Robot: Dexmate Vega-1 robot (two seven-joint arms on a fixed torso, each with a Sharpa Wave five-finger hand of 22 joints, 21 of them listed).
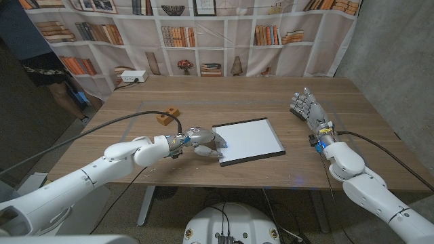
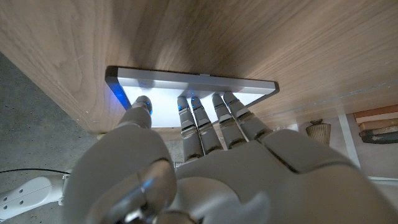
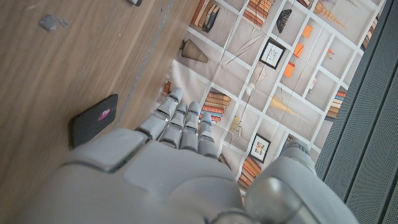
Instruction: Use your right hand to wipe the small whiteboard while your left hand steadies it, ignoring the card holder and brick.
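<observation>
Left hand (image 1: pixel 196 139) fingertips (image 2: pixel 189 106) spread, pressing whiteboard (image 1: pixel 249 140) edge to steady. Right hand (image 1: pixel 306 106) well apart, fingers extended together, empty; wipe not begun.

The small whiteboard (image 1: pixel 249 140) is plain white with a dark grey frame, on a brown wood-grain table (image 1: pixel 224 95); an orange-brown brick (image 1: pixel 168 115) lies at its ten o'clock. Both hands, left hand (image 1: pixel 201 141) and right hand (image 1: pixel 306 106), are silver-grey on white arms, with blue light at the left fingertips (image 2: pixel 142 101). A black whiteboard eraser (image 3: pixel 93 119) bears a small pink mark.
</observation>
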